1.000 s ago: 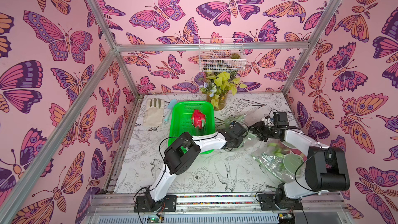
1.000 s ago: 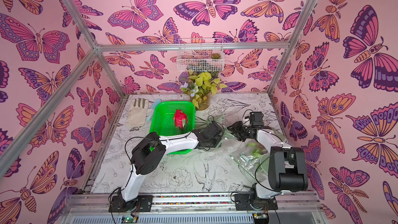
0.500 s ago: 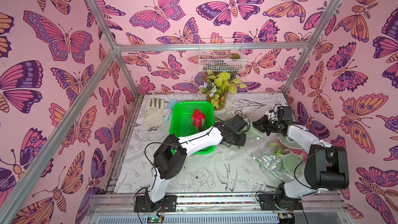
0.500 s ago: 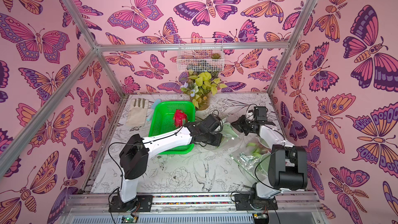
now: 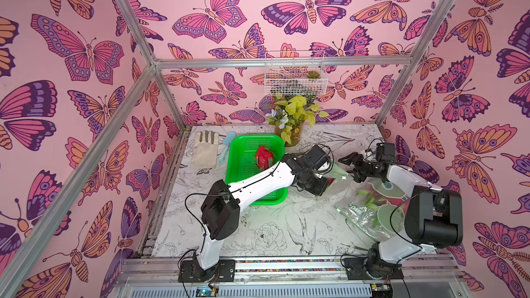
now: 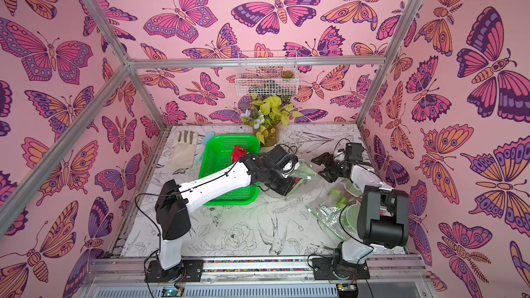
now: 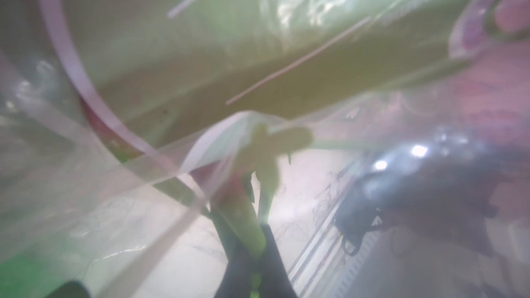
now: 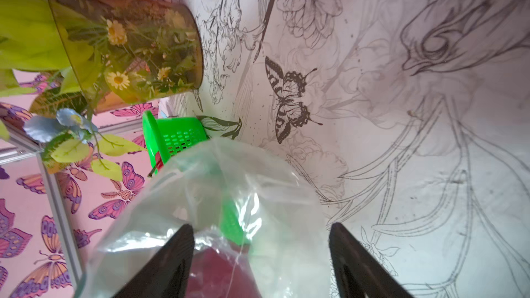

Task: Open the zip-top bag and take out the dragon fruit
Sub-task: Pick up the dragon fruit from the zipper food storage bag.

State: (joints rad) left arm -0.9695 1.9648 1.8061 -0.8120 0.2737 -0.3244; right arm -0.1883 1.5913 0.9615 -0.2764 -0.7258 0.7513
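The left gripper [image 5: 319, 188] is closed at the mouth of the bag [image 5: 355, 213]. Its blurred wrist view shows something green between the fingertips [image 7: 275, 259]; whether that is fruit scale or plastic cannot be told. The right gripper [image 5: 350, 168] stands open just beside it, with bag plastic between its spread fingers [image 8: 175, 268]. One dragon fruit [image 5: 263, 157] lies in the basket [image 5: 243, 144]. Another [image 8: 218, 270] shows red through the plastic at the mouth. A third [image 5: 368, 196] sits deeper inside.
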